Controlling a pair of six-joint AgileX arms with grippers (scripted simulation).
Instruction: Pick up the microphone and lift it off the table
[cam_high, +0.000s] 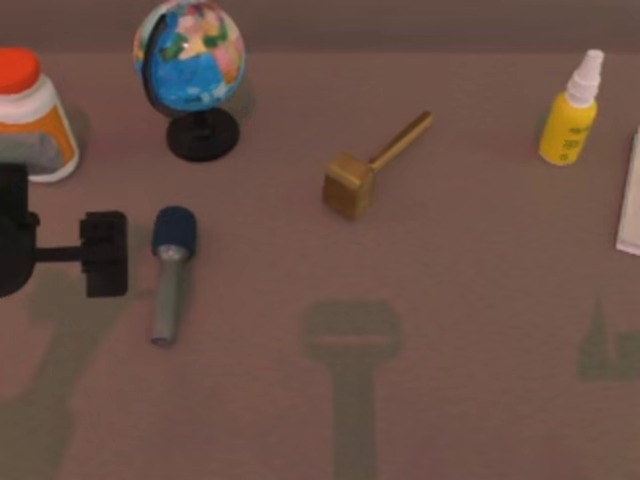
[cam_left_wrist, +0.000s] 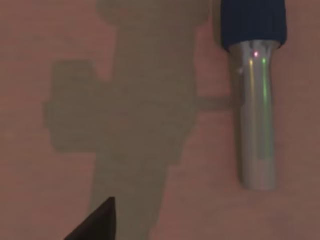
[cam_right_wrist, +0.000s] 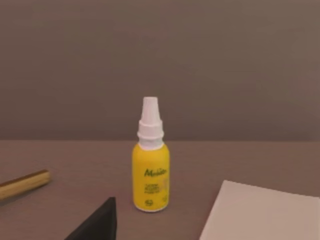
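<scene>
The microphone (cam_high: 170, 275) lies flat on the table (cam_high: 450, 300) at the left, its dark blue foam head toward the back and its grey handle toward the front. My left gripper (cam_high: 105, 253) hovers just left of the head, apart from it, open and holding nothing. In the left wrist view the microphone (cam_left_wrist: 255, 95) lies off to one side, and one dark fingertip (cam_left_wrist: 100, 225) shows at the edge. My right gripper (cam_right_wrist: 142, 234) is outside the top view; in the right wrist view it shows one dark fingertip (cam_right_wrist: 100, 225), open and empty.
A globe (cam_high: 192, 70) and an orange-capped jar (cam_high: 30, 110) stand behind the microphone. A gold hammer (cam_high: 370, 170) lies mid-table. A yellow spray bottle (cam_high: 572, 115) and a white flat sheet (cam_high: 630, 200) are at the right.
</scene>
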